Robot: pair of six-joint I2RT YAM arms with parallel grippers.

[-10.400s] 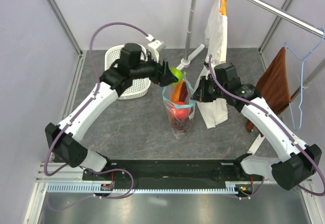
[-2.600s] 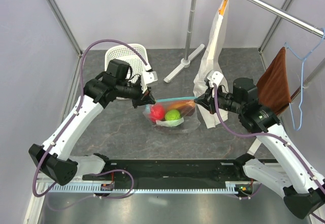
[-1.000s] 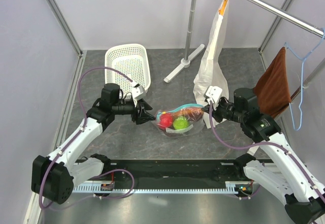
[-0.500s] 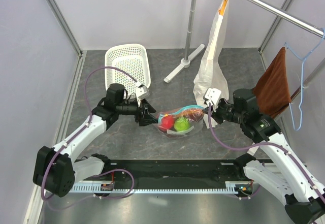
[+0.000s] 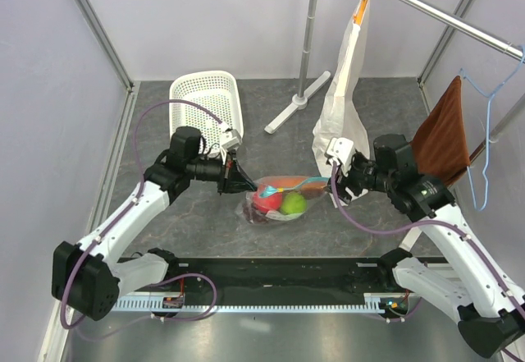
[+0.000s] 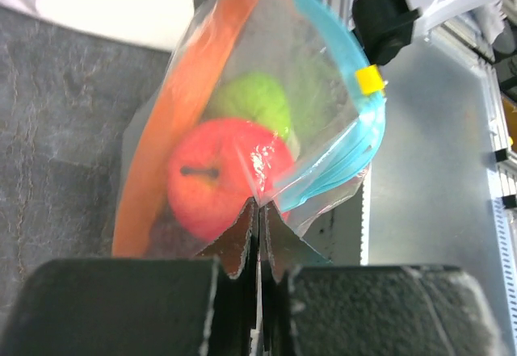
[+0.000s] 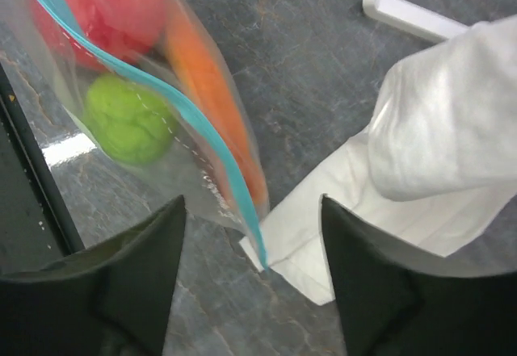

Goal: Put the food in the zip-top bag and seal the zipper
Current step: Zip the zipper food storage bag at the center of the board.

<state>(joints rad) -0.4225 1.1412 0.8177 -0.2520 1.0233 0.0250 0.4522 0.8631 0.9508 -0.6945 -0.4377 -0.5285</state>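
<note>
The clear zip-top bag (image 5: 256, 211) is upright, its mouth held well above the grey table between both arms. Inside it I see a red apple (image 6: 222, 170), a green round fruit (image 6: 252, 102) and an orange papaya slice (image 6: 157, 158). The teal zipper (image 6: 343, 150) runs along its mouth, with a small yellow tab (image 6: 369, 79) on it. My left gripper (image 6: 258, 207) is shut on the bag's left corner. My right gripper (image 7: 251, 203) stands open at the bag's right end; the teal corner (image 7: 260, 247) lies between its fingers (image 7: 129, 279), untouched.
A long white cloth hangs just behind the right gripper, its foot on the table (image 7: 323, 235). A white basket (image 5: 205, 103) stands at the back left. A stand's foot (image 5: 291, 107), a brown towel (image 5: 439, 140) and a blue hanger (image 5: 484, 157) are at the back and right.
My left gripper has moved in and shut on the bag's left corner. My right gripper has opened and let go of the bag's right end.
</note>
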